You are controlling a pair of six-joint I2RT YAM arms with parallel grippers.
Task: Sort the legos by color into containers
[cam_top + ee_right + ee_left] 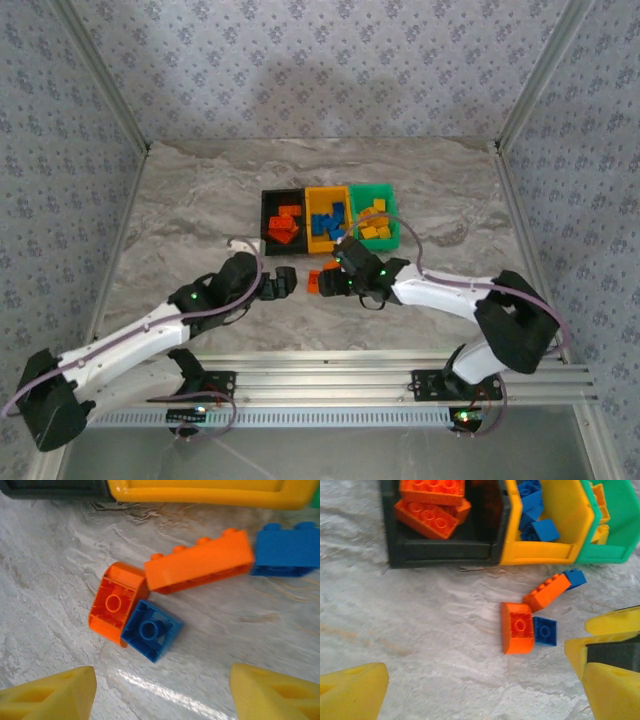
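Four loose legos lie on the table in front of the bins: an upturned orange curved brick [114, 602], a small upturned blue brick [151, 630] touching it, a long orange brick [200, 567] and a blue brick [287, 550]. The left wrist view shows the same orange curved brick [517, 627] and small blue brick [545, 631]. My right gripper [162, 695] is open, just short of the small blue brick. My left gripper [480, 695] is open over bare table to their left. The black bin [268, 212] holds orange bricks, the yellow-orange bin [312, 232] blue ones, the green bin [388, 200] yellow ones.
The marble tabletop [190, 210] is bordered by patterned walls on three sides. The two grippers face each other closely, left gripper [287, 282] and right gripper [332, 282], with the loose bricks [315, 281] between them. A metal rail [380, 375] runs along the near edge.
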